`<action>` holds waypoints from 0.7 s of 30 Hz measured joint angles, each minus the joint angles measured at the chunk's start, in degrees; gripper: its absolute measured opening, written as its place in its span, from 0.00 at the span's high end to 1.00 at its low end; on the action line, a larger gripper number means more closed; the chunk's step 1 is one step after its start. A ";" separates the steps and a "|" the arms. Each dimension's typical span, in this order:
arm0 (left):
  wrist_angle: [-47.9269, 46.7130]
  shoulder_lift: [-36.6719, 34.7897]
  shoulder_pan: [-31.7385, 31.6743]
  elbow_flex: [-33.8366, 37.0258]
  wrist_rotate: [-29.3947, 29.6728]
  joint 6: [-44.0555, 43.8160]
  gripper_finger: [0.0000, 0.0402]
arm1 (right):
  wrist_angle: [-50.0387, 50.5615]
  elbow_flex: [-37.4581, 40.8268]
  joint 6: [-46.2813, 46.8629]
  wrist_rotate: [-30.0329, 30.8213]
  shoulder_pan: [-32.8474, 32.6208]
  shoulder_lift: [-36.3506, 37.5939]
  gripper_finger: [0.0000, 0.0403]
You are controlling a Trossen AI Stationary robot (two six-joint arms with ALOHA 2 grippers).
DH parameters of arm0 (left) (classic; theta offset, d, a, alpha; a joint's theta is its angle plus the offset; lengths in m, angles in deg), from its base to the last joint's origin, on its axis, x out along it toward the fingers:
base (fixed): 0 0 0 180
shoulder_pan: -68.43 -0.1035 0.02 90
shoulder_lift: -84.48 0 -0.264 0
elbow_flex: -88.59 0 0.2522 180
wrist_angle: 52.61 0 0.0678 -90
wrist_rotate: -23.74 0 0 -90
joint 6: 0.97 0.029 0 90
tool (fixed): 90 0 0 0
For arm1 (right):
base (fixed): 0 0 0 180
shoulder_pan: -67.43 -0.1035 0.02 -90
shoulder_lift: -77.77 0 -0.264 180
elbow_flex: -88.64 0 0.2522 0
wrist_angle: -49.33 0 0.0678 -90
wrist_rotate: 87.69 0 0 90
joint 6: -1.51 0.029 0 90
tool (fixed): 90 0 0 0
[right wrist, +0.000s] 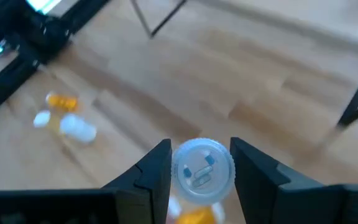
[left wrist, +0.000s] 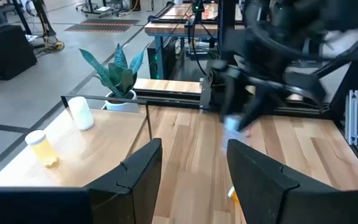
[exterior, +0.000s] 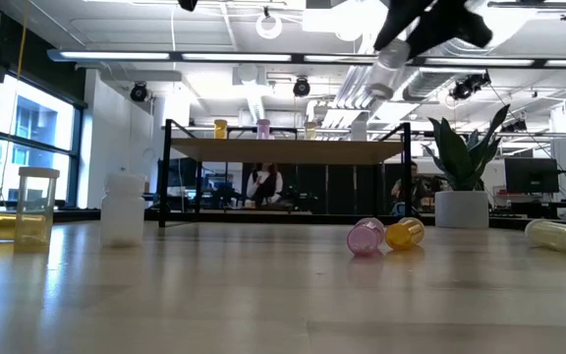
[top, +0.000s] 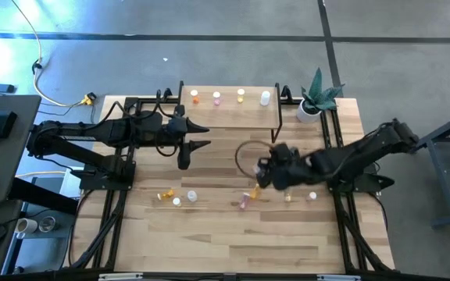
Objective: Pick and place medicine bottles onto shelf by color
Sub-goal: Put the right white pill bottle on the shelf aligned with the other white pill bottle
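The shelf [top: 229, 109] stands at the table's far side and carries an orange [top: 195, 97], a pink [top: 216, 97], a yellow [top: 241, 95] and a white bottle [top: 265, 97], all upright. My right gripper [top: 266, 178] hangs above the table's middle, near the shelf's right legs, shut on a clear bottle [right wrist: 202, 171]. My left gripper [left wrist: 194, 180] stands open in front of the shelf's left half, pointing almost level, with nothing between its fingers. More bottles lie on the tabletop: pink [exterior: 366, 237], orange [exterior: 404, 233] and yellow [exterior: 560, 234]. My right gripper pinches the clear bottle's round side wall [right wrist: 178, 171] between its two fingers, one on each side. One round end of the bottle faces the wrist camera. The fingers slant downward, and the bottle [exterior: 386, 69] sticks out below them, tilted and lifted well clear of the table.
A potted plant [top: 312, 101] stands at the shelf's right end. A few bottles [top: 176, 198] stand on the table's left half, near the left arm's frame. Two small bottles [top: 300, 197] lie below the right arm. The near half of the tabletop [top: 233, 242] shows bare wood.
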State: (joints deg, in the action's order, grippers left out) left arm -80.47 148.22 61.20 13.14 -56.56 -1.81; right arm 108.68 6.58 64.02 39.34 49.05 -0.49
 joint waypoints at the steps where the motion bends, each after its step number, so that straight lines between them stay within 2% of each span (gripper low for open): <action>1: 0.02 0.00 0.00 0.00 0.02 0.00 0.57 | -0.70 0.00 -2.57 -0.16 1.66 0.68 0.68; 9: 0.00 0.00 0.02 0.00 0.93 0.00 0.57 | -8.40 0.00 -26.09 -4.64 16.34 5.29 0.68; 16: 0.13 0.00 -0.02 0.00 1.65 -0.01 0.57 | -13.15 0.00 -42.77 -15.58 30.41 6.45 0.68; 21: 0.11 0.00 -0.74 0.00 3.97 -3.08 0.57 | -15.44 -0.07 -50.60 -23.73 38.53 6.43 0.68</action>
State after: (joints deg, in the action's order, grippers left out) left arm -80.37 148.22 60.46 13.14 -52.60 -4.90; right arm 93.24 6.52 13.41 15.61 87.58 5.94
